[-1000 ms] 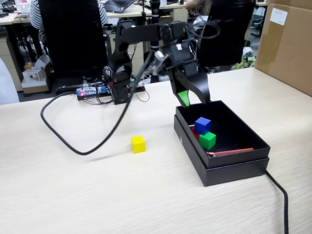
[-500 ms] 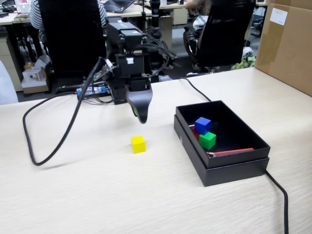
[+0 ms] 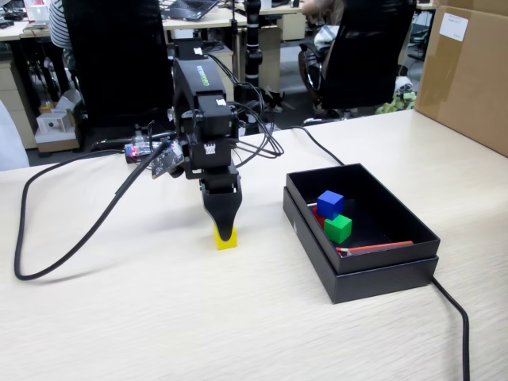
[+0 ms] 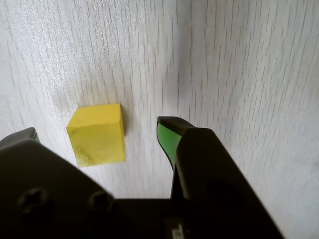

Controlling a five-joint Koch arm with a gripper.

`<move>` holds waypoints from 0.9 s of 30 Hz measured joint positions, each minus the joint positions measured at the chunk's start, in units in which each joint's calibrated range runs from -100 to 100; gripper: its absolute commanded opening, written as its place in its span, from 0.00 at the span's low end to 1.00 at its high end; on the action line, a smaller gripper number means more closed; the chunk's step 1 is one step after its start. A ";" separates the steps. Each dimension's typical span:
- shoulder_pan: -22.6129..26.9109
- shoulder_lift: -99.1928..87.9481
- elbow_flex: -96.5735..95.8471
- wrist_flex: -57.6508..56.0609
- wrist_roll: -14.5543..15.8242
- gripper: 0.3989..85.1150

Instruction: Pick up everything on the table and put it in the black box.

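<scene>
The gripper is seen spread apart in the wrist view, with one green-lined jaw tip at 3 o'clock of the yellow cube and the other tip showing at 9 o'clock of it, at the left edge. A strip of bare table is left between the cube and the right-hand tip; contact with the left tip cannot be told. Nothing is clamped. In the fixed view the gripper is pointed straight down, its tips lowered over the yellow cube, which is partly hidden behind them and rests on the pale wood-grain table.

The yellow cube is shown as a small solid block with a matte top face and slightly worn edges. The black box is placed at 3 o'clock of the cube, well apart from it. Inside it a blue cube is stacked partly on a red cube, with a green cube just beside them at 5 o'clock, and a thin red stick is laid along the near wall.
</scene>
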 measured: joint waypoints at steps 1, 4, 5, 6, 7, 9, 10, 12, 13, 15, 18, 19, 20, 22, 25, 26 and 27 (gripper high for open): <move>-0.10 1.68 0.64 0.08 -0.05 0.49; -0.39 5.70 3.83 0.15 -0.34 0.42; -0.44 6.86 4.93 0.23 -0.49 0.36; -0.49 7.64 5.66 0.23 -0.54 0.30; -0.44 9.19 7.21 0.23 -0.59 0.22; -0.49 9.71 7.67 0.23 -0.54 0.14; -0.49 10.10 8.31 0.23 -0.49 0.10; -0.49 10.36 9.31 0.23 -0.49 0.04; -0.49 10.36 9.77 0.23 -0.49 0.03; -0.49 10.36 11.96 0.23 -0.49 0.03; -0.39 9.97 12.96 0.23 -0.49 0.04; -0.24 9.06 13.42 0.23 -0.49 0.04; 0.10 6.08 13.78 0.23 -0.49 0.04; 1.95 -0.78 17.80 0.15 -0.39 0.04; 7.13 -7.51 27.20 0.08 -0.29 0.04; 9.62 -7.90 29.58 0.00 -0.20 0.04; 12.26 -8.28 31.22 0.00 -0.20 0.04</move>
